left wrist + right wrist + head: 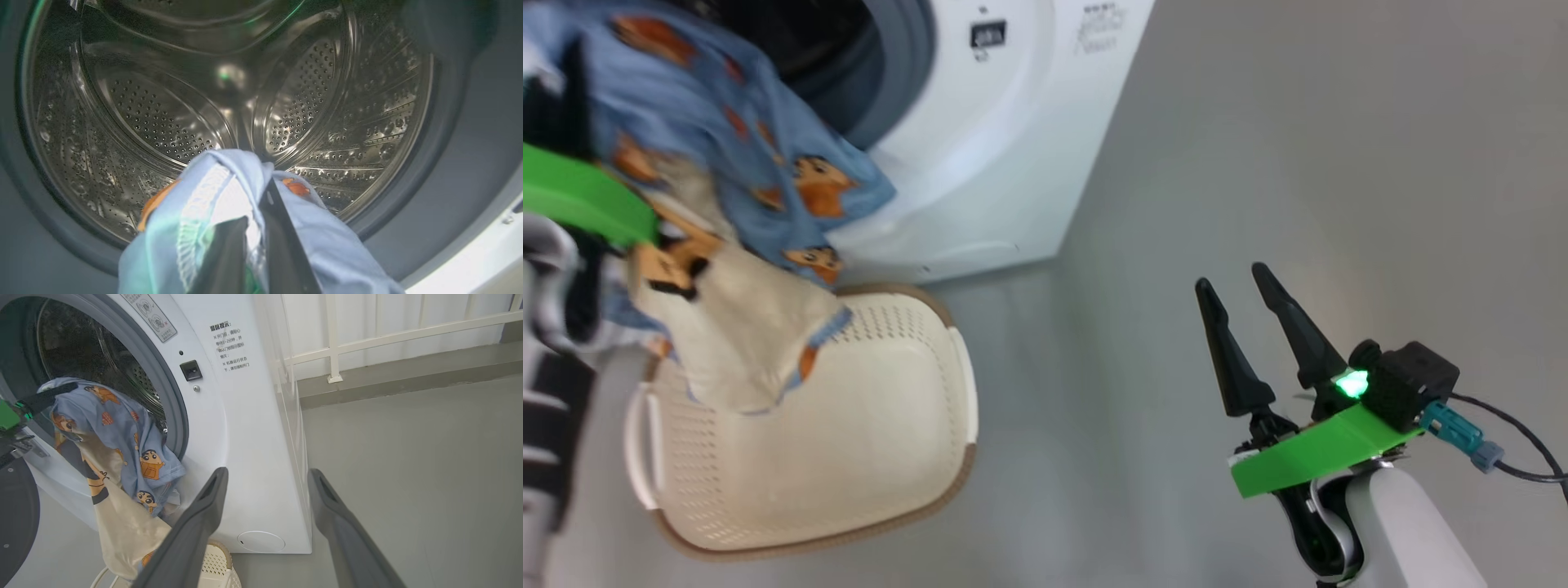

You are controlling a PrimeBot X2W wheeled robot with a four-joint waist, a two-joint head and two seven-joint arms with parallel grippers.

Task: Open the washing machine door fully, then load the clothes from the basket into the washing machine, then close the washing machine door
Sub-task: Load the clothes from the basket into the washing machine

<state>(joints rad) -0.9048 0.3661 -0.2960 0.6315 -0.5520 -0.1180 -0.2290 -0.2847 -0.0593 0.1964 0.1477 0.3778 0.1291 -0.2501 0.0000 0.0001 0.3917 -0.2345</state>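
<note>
Grey floor (1258, 163) — one basket (890, 457).

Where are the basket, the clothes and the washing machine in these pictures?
the basket (882, 457): head view, bare perforated floor.
the clothes (122, 424): right wrist view, blue printed fabric.
the washing machine (253, 457): right wrist view, white front panel.

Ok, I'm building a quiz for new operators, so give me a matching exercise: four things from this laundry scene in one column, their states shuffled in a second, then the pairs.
1. left gripper
2. right gripper
3. basket
4. clothes

A. standing on the floor before the washing machine
B. shut on the clothes, facing the drum
C. open, holding nothing
D. hanging down toward the basket

Pairs: 1-B, 2-C, 3-A, 4-D
</note>
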